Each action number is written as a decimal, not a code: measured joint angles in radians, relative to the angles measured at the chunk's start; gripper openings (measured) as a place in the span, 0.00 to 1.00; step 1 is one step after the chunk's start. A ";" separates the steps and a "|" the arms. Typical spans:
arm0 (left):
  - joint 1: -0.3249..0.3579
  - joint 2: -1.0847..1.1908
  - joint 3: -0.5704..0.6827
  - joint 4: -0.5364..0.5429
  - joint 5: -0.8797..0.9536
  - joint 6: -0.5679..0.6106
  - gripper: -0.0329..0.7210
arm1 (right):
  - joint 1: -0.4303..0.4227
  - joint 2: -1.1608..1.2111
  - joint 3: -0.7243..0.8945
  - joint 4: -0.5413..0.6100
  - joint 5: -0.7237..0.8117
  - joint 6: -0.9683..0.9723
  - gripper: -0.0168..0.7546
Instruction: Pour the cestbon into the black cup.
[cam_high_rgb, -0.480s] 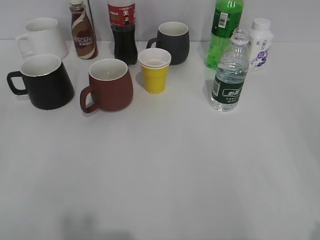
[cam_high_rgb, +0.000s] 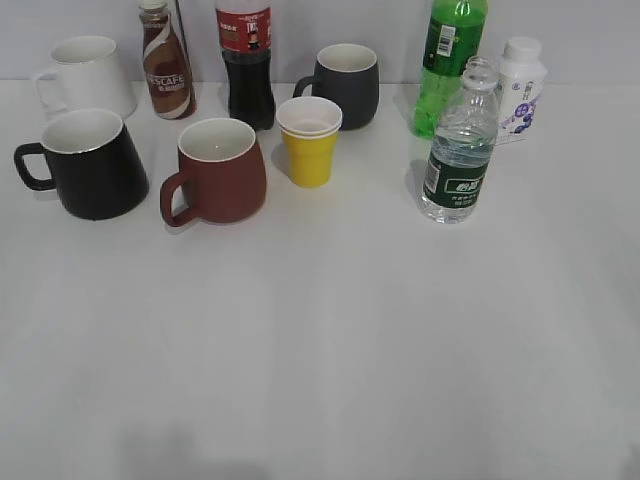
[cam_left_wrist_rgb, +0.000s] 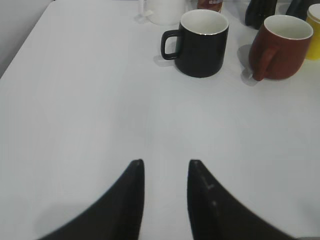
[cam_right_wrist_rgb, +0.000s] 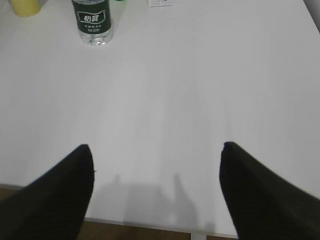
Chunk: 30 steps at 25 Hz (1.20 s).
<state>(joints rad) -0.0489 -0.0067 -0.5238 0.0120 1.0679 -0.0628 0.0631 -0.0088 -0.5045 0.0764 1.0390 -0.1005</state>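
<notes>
Currently the cestbon (cam_high_rgb: 459, 150) is standing upright and uncapped on the right side of the white table (cam_high_rgb: 330, 340), just in front of the bright-green bottle (cam_high_rgb: 449, 62) and the small white bottle (cam_high_rgb: 519, 88). Nothing is touching it. In the right wrist view its dark green label (cam_right_wrist_rgb: 91, 17) is showing at the top left, well apart from the right gripper (cam_right_wrist_rgb: 157, 150).

The black cup (cam_high_rgb: 85, 163) is sitting on the far left, upright, handle pointing left, white inside visible. The brown-red mug (cam_high_rgb: 218, 170) is sitting just beside it on its right; the white mug (cam_high_rgb: 86, 76) is standing behind it. Further right, the yellow cup (cam_high_rgb: 309, 140) is sitting in front of the dark-grey mug (cam_high_rgb: 344, 84). The Nescafe bottle (cam_high_rgb: 166, 62) and the cola bottle (cam_high_rgb: 247, 62) are lining the back edge.

Left gripper (cam_left_wrist_rgb: 166, 167): fingers sitting close together with a narrow gap, holding nothing, hovering high over bare table well short of the black cup.

Right gripper: fingers spread wide, holding nothing, hanging over the near table edge.

Neither arm is showing in the exterior view.
</notes>
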 joint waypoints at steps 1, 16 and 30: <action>0.000 0.000 0.000 0.000 0.000 0.000 0.34 | 0.000 0.000 0.000 0.000 0.000 0.000 0.78; 0.000 0.000 0.000 0.000 0.000 0.000 0.34 | 0.000 0.000 0.000 0.000 0.000 -0.001 0.78; 0.000 0.273 -0.020 -0.012 -0.965 0.002 0.34 | 0.000 0.000 0.000 0.000 0.000 -0.001 0.78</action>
<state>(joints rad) -0.0489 0.2661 -0.5435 0.0000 0.1028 -0.0613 0.0631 -0.0088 -0.5045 0.0764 1.0390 -0.1014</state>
